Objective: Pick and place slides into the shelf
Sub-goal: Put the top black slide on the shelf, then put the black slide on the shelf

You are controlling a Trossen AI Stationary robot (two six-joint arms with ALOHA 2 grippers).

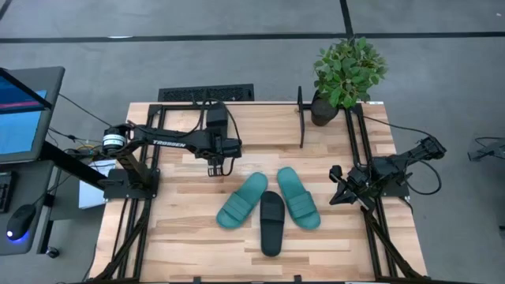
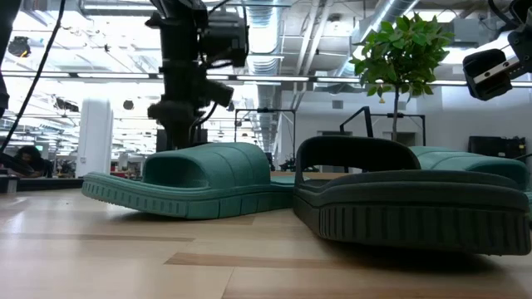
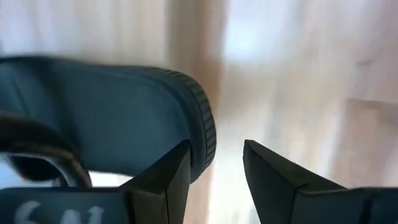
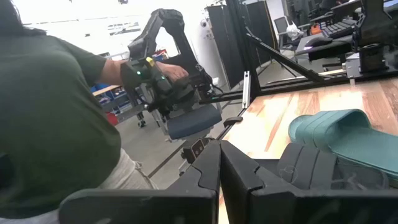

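Slides lie unshelved: three rubbery sandals are seen on the wooden worktop [image 1: 197, 244], a black one [image 1: 271, 222] between two teal ones [image 1: 243, 200] [image 1: 298, 197]; a fourth, black, is on the shelf. The low black wire shelf [image 1: 207, 94] stands beyond them at the far edge, a black slide at its left end. The left pincer [image 1: 220, 168] hangs with fingers spread just beside the shelved black slide, holding nothing. The right pincer [image 1: 338, 193] waits closed, to the black slide's right.

Left gripper [image 1: 220, 168] pointing down, jaws apart, right gripper [image 1: 334, 189] parked, jaws closed
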